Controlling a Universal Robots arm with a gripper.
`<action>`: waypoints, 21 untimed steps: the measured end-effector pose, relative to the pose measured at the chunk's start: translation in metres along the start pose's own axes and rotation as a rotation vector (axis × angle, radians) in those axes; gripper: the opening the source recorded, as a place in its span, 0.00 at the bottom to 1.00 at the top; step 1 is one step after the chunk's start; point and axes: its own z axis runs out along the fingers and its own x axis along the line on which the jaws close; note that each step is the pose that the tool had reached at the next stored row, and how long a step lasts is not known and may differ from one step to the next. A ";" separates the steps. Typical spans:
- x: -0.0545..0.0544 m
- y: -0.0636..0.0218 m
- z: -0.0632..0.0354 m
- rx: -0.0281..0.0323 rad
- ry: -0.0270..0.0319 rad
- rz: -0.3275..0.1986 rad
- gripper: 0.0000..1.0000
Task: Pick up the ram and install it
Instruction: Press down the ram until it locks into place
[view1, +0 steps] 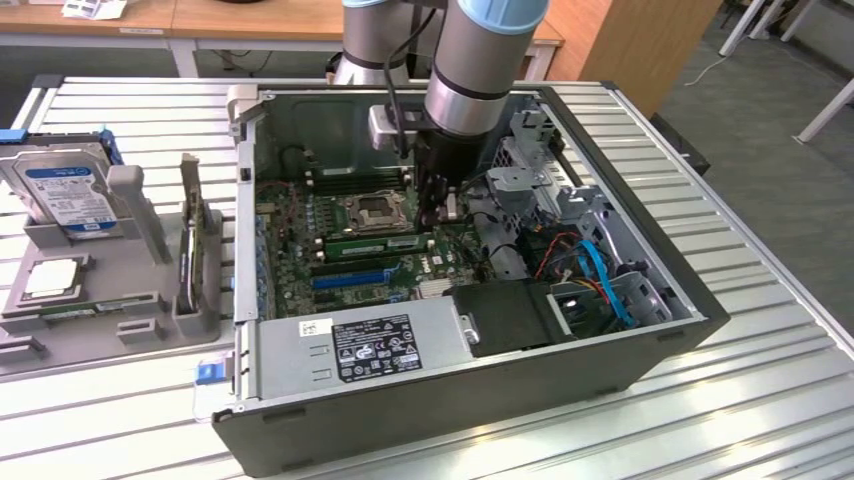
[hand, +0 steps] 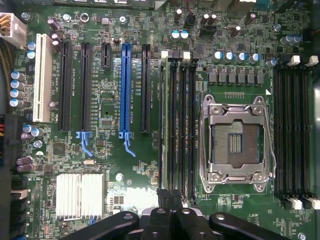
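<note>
The ram (hand: 162, 130) sits in a slot on the green board (view1: 287, 205). In the exterior view it is at six o'clock from the silver chip socket (view1: 371, 212). The gripper (view1: 442, 222), its jaws squeezed tight together, is right at the ram's three o'clock end, inside the computer case (view1: 561, 385).

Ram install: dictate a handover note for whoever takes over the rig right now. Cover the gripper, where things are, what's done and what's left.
Gripper: shut, down inside the open computer case, right at one end of the ram. It does not appear to be clamped on it.
Ram: lies along a memory slot on the motherboard, beside the empty processor socket.
Done: the ram is picked up and placed in the slot.
Left: cannot tell whether the stick is pressed fully home or the slot clips are latched, so treat seating as unconfirmed.
</note>
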 end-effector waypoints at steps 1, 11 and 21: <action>0.000 0.0000 0.0004 -0.0001 0.0001 0.000 0.10; 0.000 -0.0013 0.0011 0.0000 0.0001 0.000 0.10; 0.000 -0.0024 0.0027 -0.0001 0.0000 0.000 0.10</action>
